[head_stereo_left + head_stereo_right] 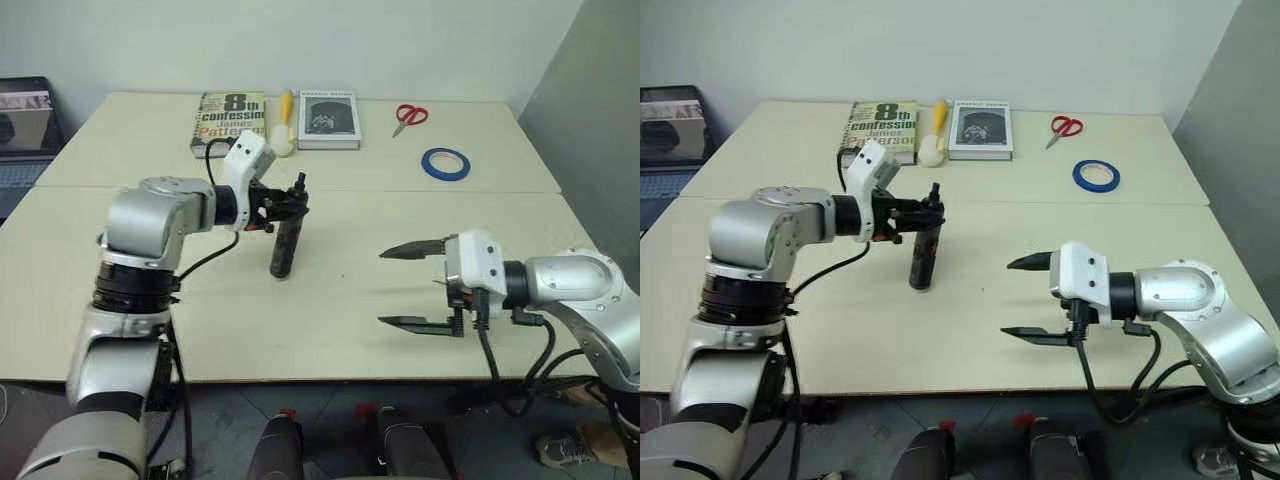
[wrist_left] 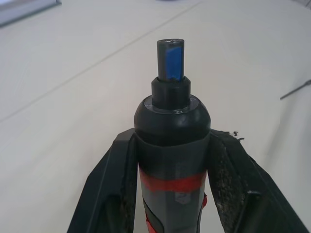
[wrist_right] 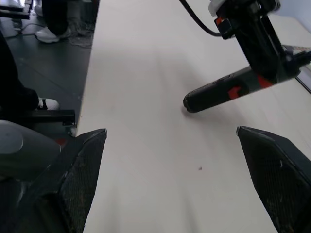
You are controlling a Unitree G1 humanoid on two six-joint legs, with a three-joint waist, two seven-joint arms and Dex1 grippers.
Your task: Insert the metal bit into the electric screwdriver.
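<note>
Electric screwdriver (image 1: pixel 284 243) clamped near red-banded tip by left gripper (image 1: pixel 285 207), butt held above tabletop (image 1: pixel 330 300), rigid, smooth, likely slippery; metal bit (image 2: pixel 295 90) faint sliver beyond, light, best pinched mid-length; right gripper (image 1: pixel 412 285) spread wide, empty.

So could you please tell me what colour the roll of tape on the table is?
Blue: the roll of tape lies near the red-handled scissors, clearest in the left eye view.
</note>
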